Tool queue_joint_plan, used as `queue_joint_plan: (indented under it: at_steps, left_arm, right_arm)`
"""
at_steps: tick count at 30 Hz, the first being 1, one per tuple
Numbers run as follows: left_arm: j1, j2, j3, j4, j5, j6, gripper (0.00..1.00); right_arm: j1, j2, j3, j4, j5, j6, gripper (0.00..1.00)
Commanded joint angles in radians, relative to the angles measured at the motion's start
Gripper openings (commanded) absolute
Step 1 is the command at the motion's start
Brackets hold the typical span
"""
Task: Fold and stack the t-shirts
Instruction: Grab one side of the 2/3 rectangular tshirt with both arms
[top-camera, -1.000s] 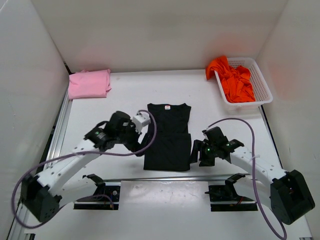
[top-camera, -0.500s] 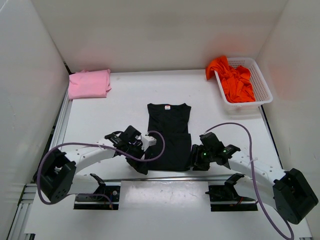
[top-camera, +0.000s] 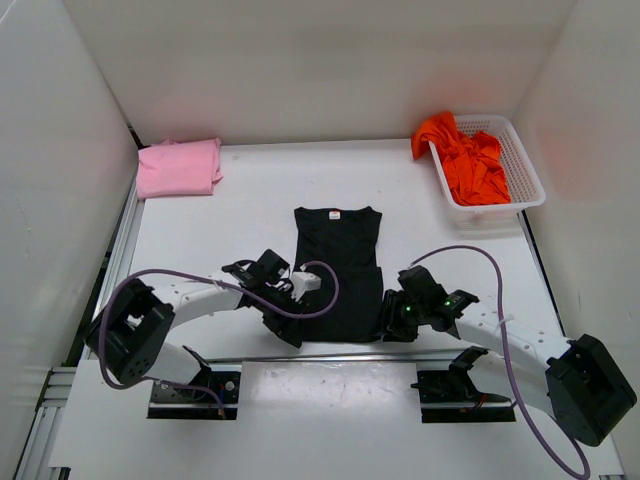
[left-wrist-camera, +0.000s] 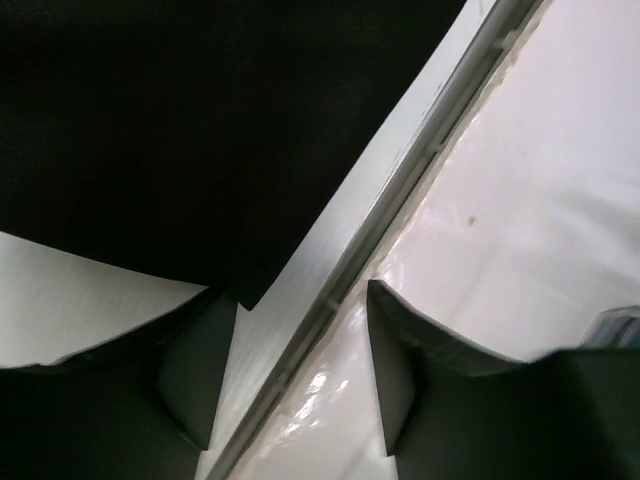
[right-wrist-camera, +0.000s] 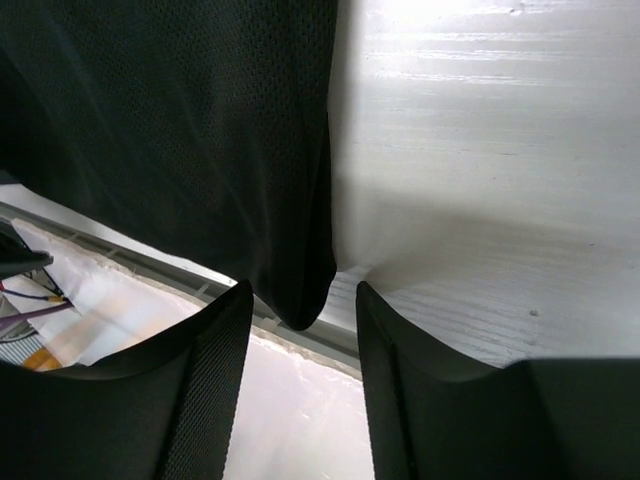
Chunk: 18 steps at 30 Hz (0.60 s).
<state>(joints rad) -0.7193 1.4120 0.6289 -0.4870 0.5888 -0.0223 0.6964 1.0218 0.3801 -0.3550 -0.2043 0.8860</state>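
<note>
Both arms low at the near hem of the black t-shirt (top-camera: 338, 270), pincers spread!
Left arm curls in from 8 o'clock, left gripper (top-camera: 290, 330) at the near-left corner. Right arm bends in from 4 o'clock, right gripper (top-camera: 390, 322) at the near-right corner. The shirt lies flat mid-table, collar toward 12. Only the wrist views show it: fingers apart, a hem corner at each gap, unpinched. Pink t-shirt (top-camera: 178, 167) at 10, orange-red t-shirt (top-camera: 470, 160) in the basket (top-camera: 530, 185) at 2.
</note>
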Motion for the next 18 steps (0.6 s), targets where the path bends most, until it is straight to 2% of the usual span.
queue_joint_plan:
  at_steps: [1,3,7,10,11,12,14,15,18]
  left_arm:
    - [-0.006,0.041,-0.017,-0.009,-0.024,0.022,0.57]
    - [-0.006,0.050,-0.017,-0.009,-0.024,0.022,0.50]
    - [-0.006,0.050,-0.017,-0.009,-0.052,0.022,0.45]
    - [-0.006,0.050,-0.017,-0.009,-0.061,0.022,0.51]
    - [-0.006,0.050,-0.017,-0.009,-0.061,0.022,0.55]
    - [-0.006,0.039,-0.017,-0.009,-0.070,0.022,0.66]
    - [-0.006,0.039,-0.017,-0.009,-0.070,0.022,0.66]
    - [-0.006,0.039,-0.006,-0.009,-0.070,0.022,0.65]
    - [-0.006,0.064,0.005,-0.009,-0.122,0.022,0.45]
  right_arm:
    - [0.006,0.006,-0.014,0.021,0.029,0.011,0.50]
    - [0.006,0.006,-0.014,0.021,0.029,0.011,0.47]
    - [0.006,0.015,-0.004,0.031,0.016,0.002,0.36]
    - [0.006,0.026,-0.004,0.042,0.005,0.002,0.35]
    - [0.006,0.026,0.005,0.042,0.005,0.002,0.35]
    - [0.006,0.026,0.005,0.042,0.005,-0.007,0.35]
    - [0.006,0.026,0.005,0.042,0.005,-0.007,0.32]
    - [0.006,0.026,0.005,0.042,0.005,-0.007,0.30]
    - [0.006,0.026,0.005,0.042,0.005,-0.007,0.22]
